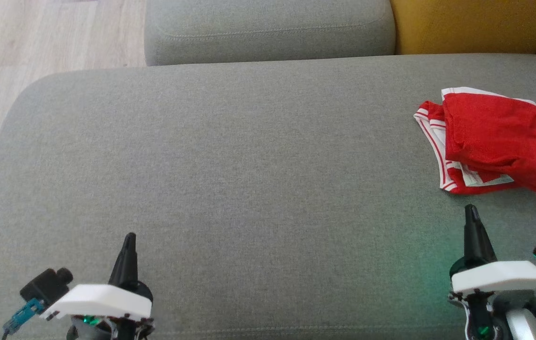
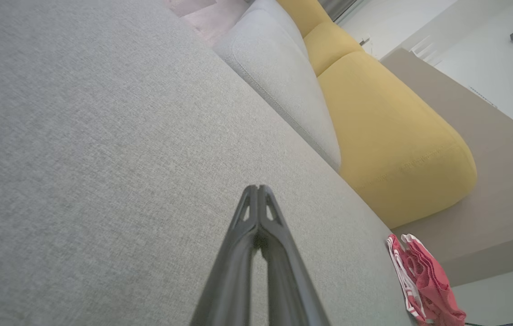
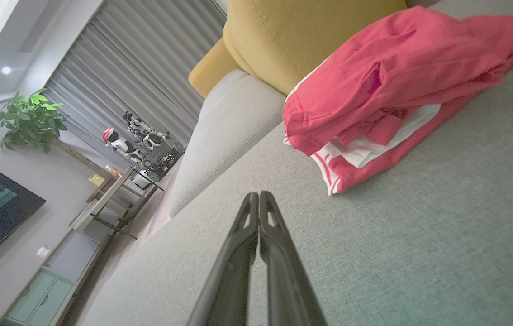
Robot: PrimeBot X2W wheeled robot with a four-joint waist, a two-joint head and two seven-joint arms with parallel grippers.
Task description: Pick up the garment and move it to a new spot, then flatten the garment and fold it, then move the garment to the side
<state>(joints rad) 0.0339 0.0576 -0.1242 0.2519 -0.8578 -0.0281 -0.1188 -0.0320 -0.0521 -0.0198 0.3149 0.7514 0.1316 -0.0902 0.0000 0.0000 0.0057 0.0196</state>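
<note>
A red garment (image 1: 495, 139) with white striped trim lies folded in a loose stack at the right side of the grey sofa seat (image 1: 230, 165). It also appears in the right wrist view as the garment (image 3: 387, 86), close ahead and to the right, and small in the left wrist view as the garment (image 2: 419, 280) at the lower right. My right gripper (image 1: 471, 210) is shut and empty, just short of the garment's near edge. My left gripper (image 1: 129, 237) is shut and empty at the lower left, far from the cloth. Each wrist view shows its own gripper (image 2: 258, 188), (image 3: 258, 194) with fingers pressed together.
A grey back cushion (image 1: 268, 30) and a yellow cushion (image 1: 476, 23) line the far edge of the seat. Wooden floor (image 1: 36, 42) lies off the seat's left edge. In the right wrist view the room holds a plant (image 3: 30, 120), a table (image 3: 116, 199) and curtains (image 3: 148, 68).
</note>
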